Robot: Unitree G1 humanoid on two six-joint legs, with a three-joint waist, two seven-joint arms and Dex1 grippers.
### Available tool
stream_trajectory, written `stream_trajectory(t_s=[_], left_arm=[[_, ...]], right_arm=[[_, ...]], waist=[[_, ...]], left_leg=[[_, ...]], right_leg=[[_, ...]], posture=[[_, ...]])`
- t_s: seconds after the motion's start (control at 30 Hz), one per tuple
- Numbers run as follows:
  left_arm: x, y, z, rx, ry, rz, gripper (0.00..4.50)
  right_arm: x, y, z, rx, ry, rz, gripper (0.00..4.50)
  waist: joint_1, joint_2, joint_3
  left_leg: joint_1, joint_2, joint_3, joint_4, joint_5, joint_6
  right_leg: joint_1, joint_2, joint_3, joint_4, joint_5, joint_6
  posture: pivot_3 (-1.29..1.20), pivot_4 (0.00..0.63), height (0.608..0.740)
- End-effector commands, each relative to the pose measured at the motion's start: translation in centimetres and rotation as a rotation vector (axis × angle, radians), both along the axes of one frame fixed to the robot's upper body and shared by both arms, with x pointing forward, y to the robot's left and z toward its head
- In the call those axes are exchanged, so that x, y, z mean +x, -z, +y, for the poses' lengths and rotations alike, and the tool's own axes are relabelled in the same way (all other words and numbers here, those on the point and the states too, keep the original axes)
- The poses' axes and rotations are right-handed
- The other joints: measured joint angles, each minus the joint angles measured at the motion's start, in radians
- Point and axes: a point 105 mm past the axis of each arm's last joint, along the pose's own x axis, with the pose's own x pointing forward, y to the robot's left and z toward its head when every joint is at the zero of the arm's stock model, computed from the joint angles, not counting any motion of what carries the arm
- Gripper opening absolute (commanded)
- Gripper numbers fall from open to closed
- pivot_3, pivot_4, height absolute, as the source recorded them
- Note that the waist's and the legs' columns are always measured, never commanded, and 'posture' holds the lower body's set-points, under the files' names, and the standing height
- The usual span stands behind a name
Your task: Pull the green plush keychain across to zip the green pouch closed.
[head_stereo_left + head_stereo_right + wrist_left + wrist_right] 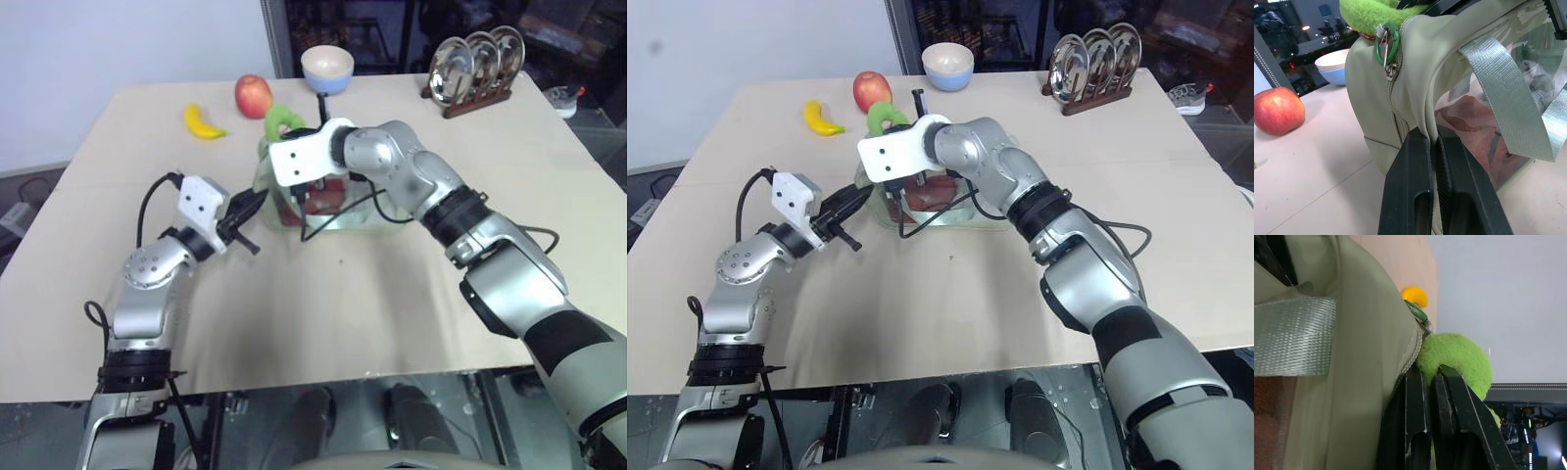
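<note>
While both grips look thin, risk of slipping on the pull. Left gripper [247, 208] shut on a fold of the green pouch [1415, 73] at its end wall, holding only fabric. Right gripper [1432, 377] shut against the green plush keychain [1459, 357], pinching fuzz at the pouch's top seam, beside the zipper clip [1387, 46]. Pouch standing toward the table's [392, 313] far edge, near the apple [253, 95] and banana [202, 121]. Likely failures: plush squeezing out, pouch dragging along instead of zipping, strap [1508, 93] snagging.
</note>
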Motion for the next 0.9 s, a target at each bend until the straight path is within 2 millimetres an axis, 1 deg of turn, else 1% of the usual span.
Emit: stream_trajectory(t_s=[0.03,0.2,0.27,0.3,0.33,0.4,0.47,0.57,0.63,0.7,0.77,0.8,0.9], left_arm=[[0.2,0.6,0.8,0.014,-0.067,0.016,0.0],[0.2,1.9,1.6,-0.005,-0.14,0.056,0.0],[0.2,2.2,1.9,-0.013,-0.165,0.062,0.0],[0.2,2.3,2.2,-0.023,-0.184,0.064,0.0],[0.2,2.3,2.5,-0.038,-0.205,0.066,0.0],[0.3,2.5,3.3,-0.056,-0.251,0.068,0.0],[0.3,2.5,3.9,-0.085,-0.281,0.071,0.0],[0.2,2.6,4.6,-0.107,-0.315,0.075,0.0],[0.1,2.6,5.0,-0.133,-0.336,0.079,0.0],[0.0,2.7,5.2,-0.137,-0.341,0.081,0.0],[0.0,2.7,5.4,-0.144,-0.351,0.081,0.0],[0.0,2.7,5.4,-0.146,-0.353,0.082,0.0],[0.0,2.5,5.6,-0.153,-0.361,0.08,0.0]], right_arm=[[-0.7,-5.5,-0.7,0.184,0.007,-0.116,0.02],[-0.9,-9.3,-2.7,0.348,0.071,-0.181,0.02],[-0.9,-9.9,-3.4,0.391,0.095,-0.181,0.02],[-0.7,-10.1,-4.1,0.407,0.118,-0.184,0.02],[-0.4,-10.2,-5.0,0.425,0.145,-0.18,0.02],[0.7,-9.9,-7.4,0.468,0.228,-0.158,0.02],[1.9,-8.9,-10.0,0.481,0.32,-0.144,0.02],[3.7,-6.7,-15.0,0.522,0.493,-0.107,0.02],[4.9,-4.6,-18.2,0.527,0.61,-0.091,0.02],[5.8,-2.2,-20.6,0.529,0.702,-0.062,0.02],[6.4,0.5,-22.3,0.494,0.774,-0.035,0.02],[6.6,1.7,-22.8,0.473,0.794,-0.021,0.02],[6.4,6.0,-22.9,0.375,0.798,0.036,0.02]], waist=[[0.0,0.0,0.0],[-0.002,0.0,0.0],[-0.001,0.0,0.0],[-0.001,0.0,0.0],[0.0,0.0,0.0],[0.0,0.0,0.0],[0.002,0.0,0.0],[0.005,0.0,0.0],[0.004,0.0,-0.001],[-0.002,0.0,-0.001],[-0.006,0.0,-0.001],[-0.008,0.001,-0.001],[-0.016,0.001,-0.001]], left_leg=[[0.0,0.0,0.0,0.0,0.0,0.0],[0.0,0.0,0.0,0.0,0.0,0.0],[0.0,0.0,0.0,0.0,0.0,0.0],[0.0,0.0,0.0,0.0,0.0,0.0],[0.0,0.0,0.0,0.0,0.0,0.0],[0.0,0.0,0.0,0.0,0.0,0.0],[0.0,0.0,0.0,0.0,0.0,0.0],[0.0,-0.001,0.0,0.0,0.0,0.0],[0.0,-0.001,0.001,0.0,0.0,0.0],[0.001,0.0,0.002,0.0,0.0,0.0],[0.002,0.001,0.003,0.0,0.0,0.0],[0.002,0.001,0.004,0.0,0.0,0.0],[0.002,0.001,0.006,0.0,0.0,0.0]], right_leg=[[0.0,0.0,0.0,0.0,0.0,0.0],[0.0,0.0,0.001,0.0,0.0,0.0],[0.0,0.0,0.001,0.001,0.0,0.0],[-0.001,0.0,0.001,0.0,0.0,0.0],[-0.001,0.0,0.001,0.0,0.0,0.0],[-0.001,0.0,0.001,0.0,0.0,0.0],[0.0,-0.001,0.0,0.0,0.0,0.0],[0.0,-0.001,0.0,0.0,0.0,0.0],[0.0,-0.001,0.001,0.0,0.0,0.0],[0.001,-0.001,0.001,0.0,0.0,0.0],[0.0,0.0,0.003,0.001,0.0,0.0],[0.0,0.0,0.003,0.002,0.0,0.0],[0.0,0.0,0.004,0.002,0.0,0.0]], posture=[[0.0,0.15,0.74],[0.0,0.15,0.74],[0.0,0.15,0.74],[0.0,0.15,0.74],[0.0,0.15,0.74],[0.0,0.15,0.74],[0.0,0.15,0.74],[0.0,0.15,0.74],[0.0,0.15,0.74],[0.0,0.15,0.74],[0.0,0.15,0.74],[0.0,0.15,0.74],[0.0,0.15,0.74]])
